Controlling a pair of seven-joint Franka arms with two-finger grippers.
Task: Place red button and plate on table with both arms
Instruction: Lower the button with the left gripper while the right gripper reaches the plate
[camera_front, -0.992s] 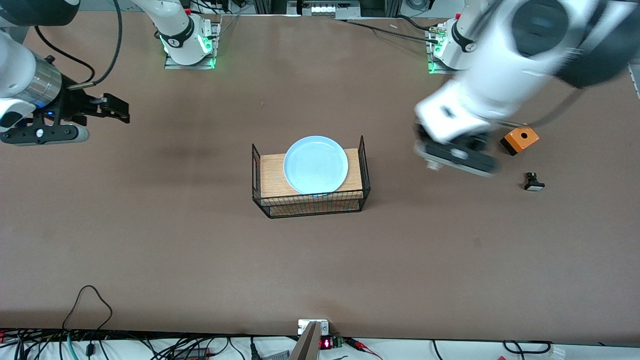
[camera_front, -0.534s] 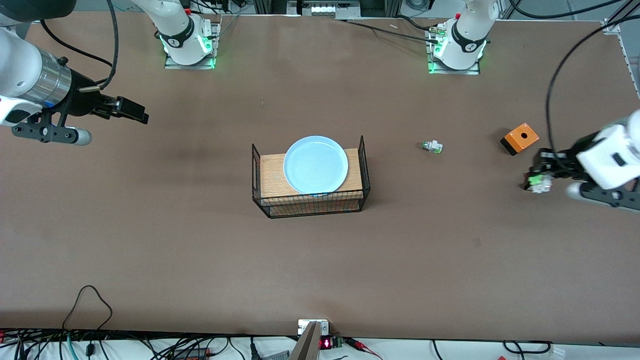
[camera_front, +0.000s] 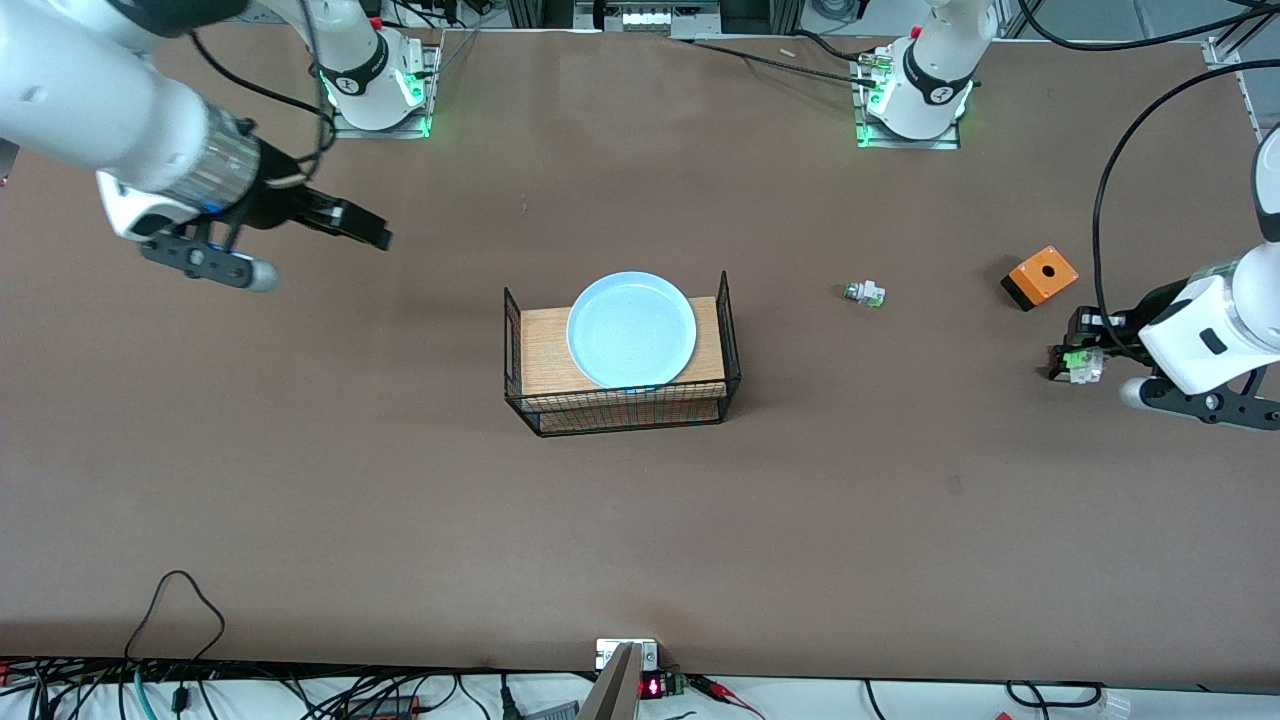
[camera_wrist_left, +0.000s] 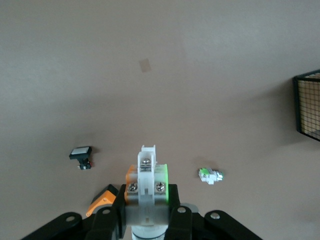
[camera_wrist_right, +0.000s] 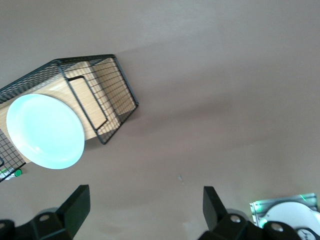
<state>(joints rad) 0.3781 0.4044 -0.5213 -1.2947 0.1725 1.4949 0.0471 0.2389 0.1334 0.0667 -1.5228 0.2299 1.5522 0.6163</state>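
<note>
The light blue plate (camera_front: 631, 329) (camera_wrist_right: 45, 131) lies on the wooden board of a black wire rack (camera_front: 730, 345) mid-table. My left gripper (camera_front: 1076, 362) (camera_wrist_left: 147, 192) is shut on the red button (camera_front: 1082, 366) (camera_wrist_left: 148, 176), a white block with a green side patch; its red cap is hidden in the grip. It hangs high over the brown table (camera_front: 400, 500) at the left arm's end. My right gripper (camera_front: 372, 236) (camera_wrist_right: 145, 200) is open and empty, in the air over bare table between the right arm's end and the rack.
An orange box (camera_front: 1040, 277) (camera_wrist_left: 100, 201) sits close to the left gripper. A black button with a white cap (camera_wrist_left: 80, 156) lies near it. A white piece with a silver-green end (camera_front: 865, 293) (camera_wrist_left: 210, 176) lies between the rack and the box. Cables run along the table's near edge.
The left arm swung from near the orange box out to its end of the table, then held still with the button. The right gripper moved toward the rack.
</note>
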